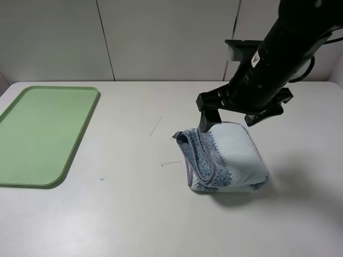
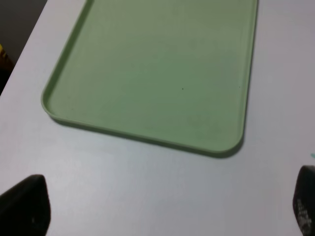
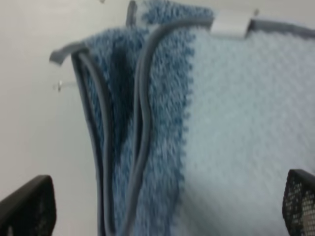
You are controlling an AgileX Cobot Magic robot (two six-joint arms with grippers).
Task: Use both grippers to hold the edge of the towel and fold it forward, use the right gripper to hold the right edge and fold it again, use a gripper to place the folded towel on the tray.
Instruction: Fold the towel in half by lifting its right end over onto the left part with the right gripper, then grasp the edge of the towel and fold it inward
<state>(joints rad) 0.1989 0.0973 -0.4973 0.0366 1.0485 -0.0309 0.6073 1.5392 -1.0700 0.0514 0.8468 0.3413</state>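
1. The towel (image 1: 230, 158) lies folded into a thick bundle on the white table (image 1: 134, 219), right of centre, with its grey trim (image 3: 140, 123) stacked in layers along its left side
2. The right gripper (image 1: 228, 124) hangs just above the towel's far edge, its pincer spread wide, fingertips (image 3: 29, 209) to either side of the cloth and pinching nothing
3. The left gripper (image 2: 165, 211) hovers over the table just beside a short end of the tray (image 1: 37, 134), its pincer spread with nothing between
4. The light-green tray sits at the table's left, well apart from the towel
5. A pale panelled wall (image 1: 161, 37) stands behind the table
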